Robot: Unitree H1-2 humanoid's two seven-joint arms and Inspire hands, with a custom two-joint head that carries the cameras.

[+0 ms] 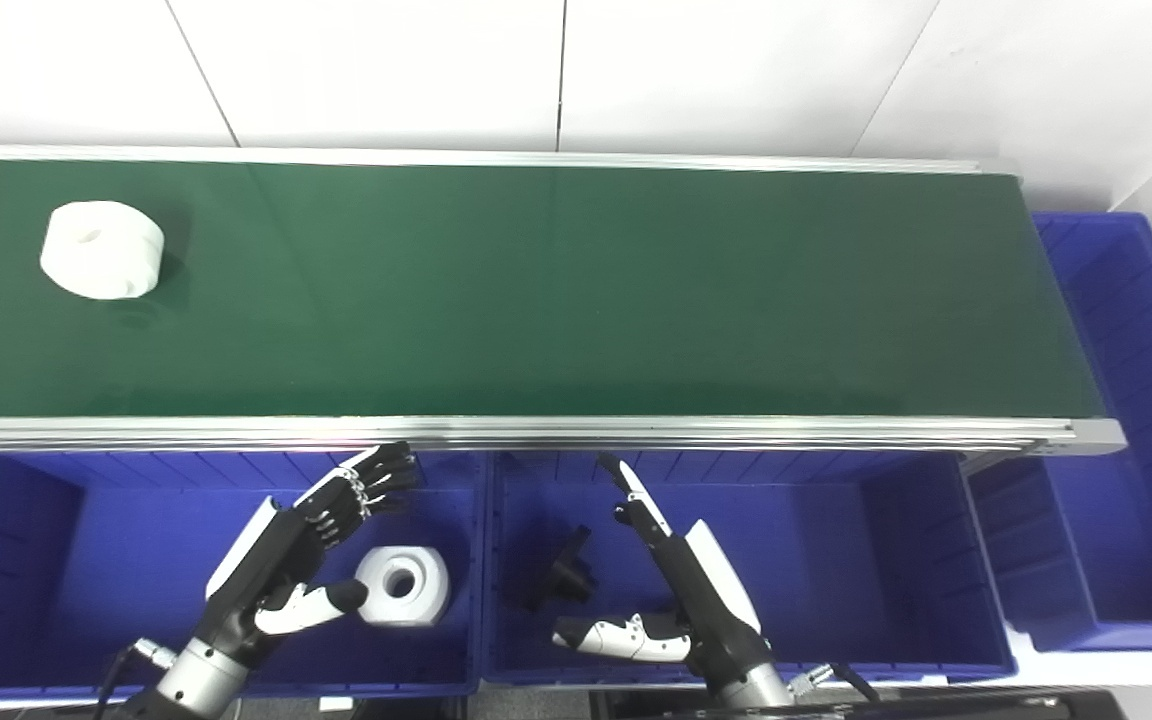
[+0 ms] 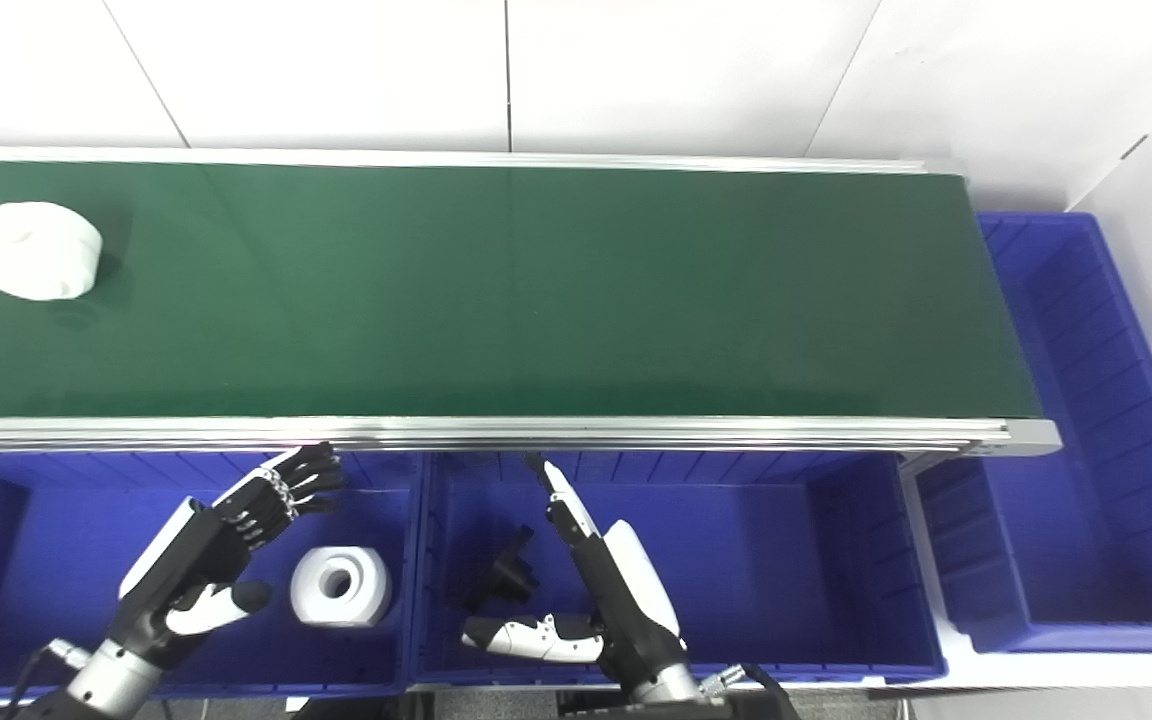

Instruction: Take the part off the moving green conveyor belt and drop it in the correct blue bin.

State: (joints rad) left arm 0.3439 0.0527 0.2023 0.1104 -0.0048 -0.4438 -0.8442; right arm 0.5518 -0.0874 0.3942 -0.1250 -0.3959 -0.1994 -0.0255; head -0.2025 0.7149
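A white round part (image 1: 102, 249) lies on the green conveyor belt (image 1: 556, 290) at its far left. My left hand (image 1: 321, 540) is open and empty, held over the left blue bin (image 1: 56, 560), just below the belt's front rail. My right hand (image 1: 661, 580) is open and empty over the middle blue bin (image 1: 836, 560), fingers pointing toward the belt. Both hands are well away from the part on the belt.
A white ring-shaped part (image 1: 402, 585) lies in the left bin next to my left hand. A black part (image 1: 561, 575) lies in the middle bin left of my right hand. A third blue bin (image 1: 1126, 400) stands at the belt's right end.
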